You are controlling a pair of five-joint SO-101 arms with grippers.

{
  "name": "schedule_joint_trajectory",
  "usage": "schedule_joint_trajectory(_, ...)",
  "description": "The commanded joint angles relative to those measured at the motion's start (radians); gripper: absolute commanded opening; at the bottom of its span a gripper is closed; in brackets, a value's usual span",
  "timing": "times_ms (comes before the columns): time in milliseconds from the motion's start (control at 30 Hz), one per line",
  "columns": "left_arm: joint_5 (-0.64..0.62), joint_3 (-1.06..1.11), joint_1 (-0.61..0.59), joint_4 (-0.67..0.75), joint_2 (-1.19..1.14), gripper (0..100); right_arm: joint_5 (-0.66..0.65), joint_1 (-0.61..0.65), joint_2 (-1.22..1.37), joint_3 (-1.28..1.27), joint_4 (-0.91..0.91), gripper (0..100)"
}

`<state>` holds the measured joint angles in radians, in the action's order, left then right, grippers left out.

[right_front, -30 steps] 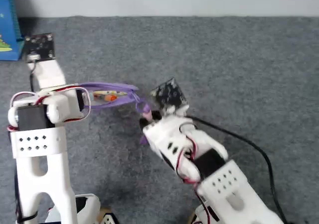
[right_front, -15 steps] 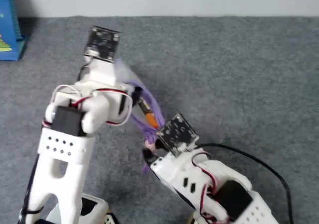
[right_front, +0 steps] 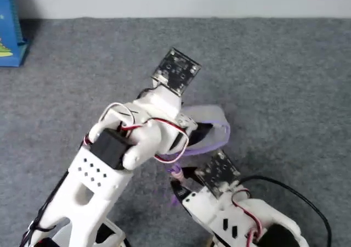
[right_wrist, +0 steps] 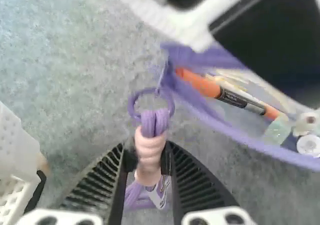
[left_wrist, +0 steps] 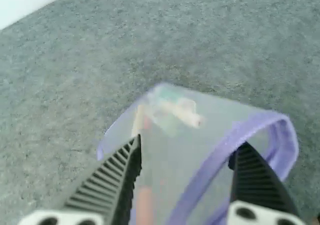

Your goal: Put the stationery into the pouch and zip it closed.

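A translucent purple-edged pouch [right_front: 215, 122] hangs at the table's middle, held by its zipper pull, with my left gripper's open jaws on either side of its wall. In the left wrist view the pouch [left_wrist: 200, 140] shows pale stationery [left_wrist: 177, 110] inside. My right gripper [right_wrist: 148, 150] is shut on the pink and purple zipper pull [right_wrist: 149, 124], just nearer than the pouch [right_wrist: 235, 130]. An orange pen [right_wrist: 202, 85] and other small pieces lie in the pouch's open mouth. From above, the right gripper [right_front: 176, 177] sits under the left arm's wrist.
Grey carpet covers the table. A blue box [right_front: 7, 33] stands at the far left corner against the white wall. A black cable [right_front: 299, 191] trails from the right arm along the near right side.
The left arm swung from the left side to the table's middle, carrying the pouch with it. The right arm drew back toward the near edge, still holding the zipper pull.
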<state>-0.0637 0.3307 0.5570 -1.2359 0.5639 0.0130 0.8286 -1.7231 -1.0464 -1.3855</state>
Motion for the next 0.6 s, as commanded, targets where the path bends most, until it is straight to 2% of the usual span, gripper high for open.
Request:
schedule_joint_trajectory(0, 0.003, -0.058, 0.002, -0.035, 0.038, 27, -0.003, 0.008, -0.064, 0.002, -0.030, 0.8)
schedule_joint_trajectory(233, 0.011, -0.206, 0.000, -0.261, 0.176, 27, -0.012, -0.151, -0.091, 0.005, -0.051, 0.8)
schedule_joint_trajectory(467, 0.078, -0.225, -0.083, -0.374, 0.270, 27, -0.005, -0.163, -0.091, 0.008, -0.030, 0.8)
schedule_joint_trajectory(567, 0.146, -0.223, -0.115, -0.410, 0.296, 27, -0.005, -0.163, -0.091, 0.009, -0.002, 0.8)
